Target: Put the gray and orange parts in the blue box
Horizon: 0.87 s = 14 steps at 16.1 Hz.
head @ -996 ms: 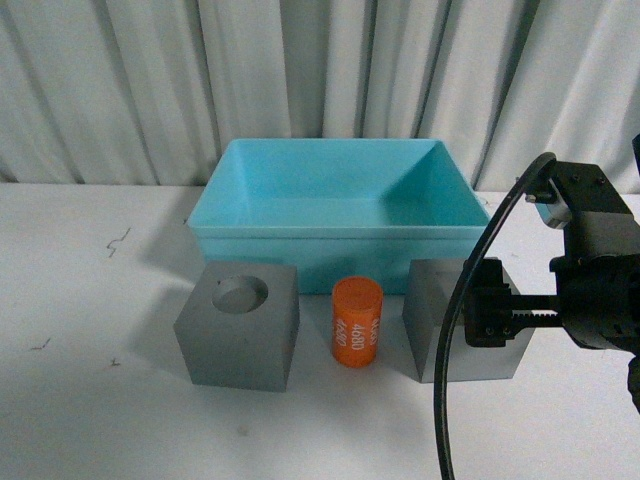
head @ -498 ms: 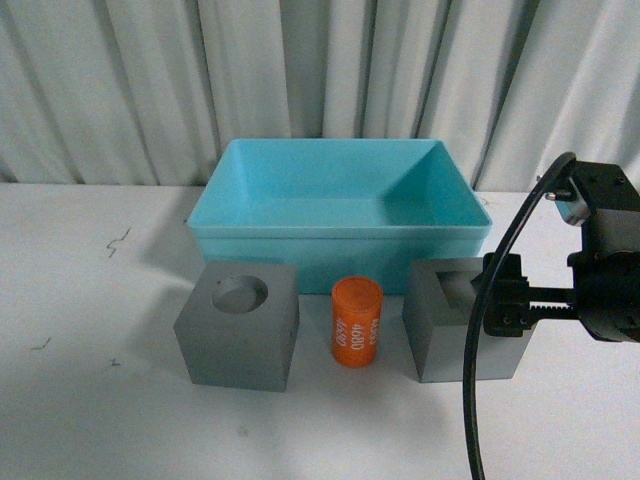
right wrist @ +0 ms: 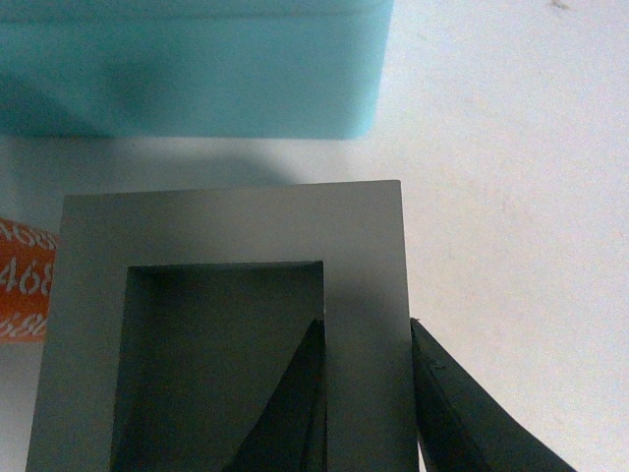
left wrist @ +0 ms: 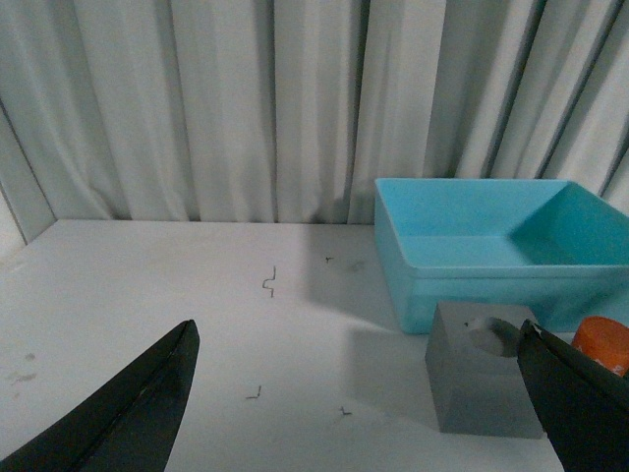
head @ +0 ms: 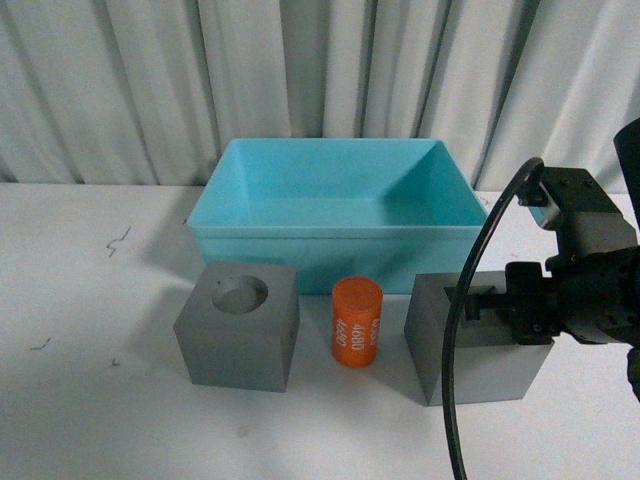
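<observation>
Pinching with right gripper (right wrist: 366, 339) the right wall of square-recess gray cube (head: 470, 355), one finger inside the recess, one outside; just right of orange cylinder (head: 357, 322), round-recess cube (head: 240, 325) further left, all fronting blue box (head: 330, 245). Gripping nothing with left gripper (left wrist: 354, 332), spread wide

White bench (head: 90, 420) with a pale curtain (head: 120, 90) behind it.
The bench top is matte white, and the curtain, grey-white fabric in deep vertical folds, hangs along its far edge. A few small dark scuff marks (head: 118, 241) lie on the left part of the bench, well apart from one another. The left wrist view shows thin marks of the same kind.
</observation>
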Available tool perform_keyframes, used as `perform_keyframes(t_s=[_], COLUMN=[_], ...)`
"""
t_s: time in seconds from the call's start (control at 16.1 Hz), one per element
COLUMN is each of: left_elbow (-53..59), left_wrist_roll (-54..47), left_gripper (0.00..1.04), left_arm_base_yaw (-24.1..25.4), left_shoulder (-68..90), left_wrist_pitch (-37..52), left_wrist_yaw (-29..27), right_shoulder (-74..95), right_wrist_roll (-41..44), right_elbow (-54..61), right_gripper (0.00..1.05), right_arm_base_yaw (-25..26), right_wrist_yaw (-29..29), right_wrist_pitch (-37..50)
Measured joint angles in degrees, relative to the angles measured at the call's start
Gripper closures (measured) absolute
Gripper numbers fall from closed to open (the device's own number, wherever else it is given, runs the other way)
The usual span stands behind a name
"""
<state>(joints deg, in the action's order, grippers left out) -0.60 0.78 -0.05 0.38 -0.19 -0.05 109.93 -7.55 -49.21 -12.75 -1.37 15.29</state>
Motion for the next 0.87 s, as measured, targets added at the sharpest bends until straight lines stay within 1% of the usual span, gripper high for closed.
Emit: perform_keyframes(t_s=[0.19, 0.37, 0.5, 0.62, 0.87], left_elbow=[0.00, 0.00, 0.00, 0.00, 0.00], left_wrist_roll=[0.00, 0.00, 0.00, 0.00, 0.00], left_gripper=[0.07, 0.07, 0.07, 0.07, 0.07], left_arm_base_yaw=[0.00, 0.00, 0.00, 0.00, 0.00], left_shoulder=[0.00, 0.00, 0.00, 0.00, 0.00], left_wrist_pitch=[0.00, 0.00, 0.00, 0.00, 0.00], left_wrist_yaw=[0.02, 0.02, 0.02, 0.02, 0.02], right_shoulder=[-1.60, -3.21, -11.23, -19.93, -24.30], right_wrist_roll=[0.07, 0.11, 1.29, 3.21, 4.96], right_elbow=[1.31, 2.69, 5.27, 4.15, 1.22], right_gripper=[0.86, 0.86, 0.86, 0.86, 0.86], right_arm_base_yaw=[-0.02, -0.09, -0.37, 0.59, 2.43], right_wrist_yaw=[-0.11, -0.31, -0.50, -0.85, -1.05], right_wrist_pitch=[-0.83, -1.25, -4.33, -6.99, -8.33])
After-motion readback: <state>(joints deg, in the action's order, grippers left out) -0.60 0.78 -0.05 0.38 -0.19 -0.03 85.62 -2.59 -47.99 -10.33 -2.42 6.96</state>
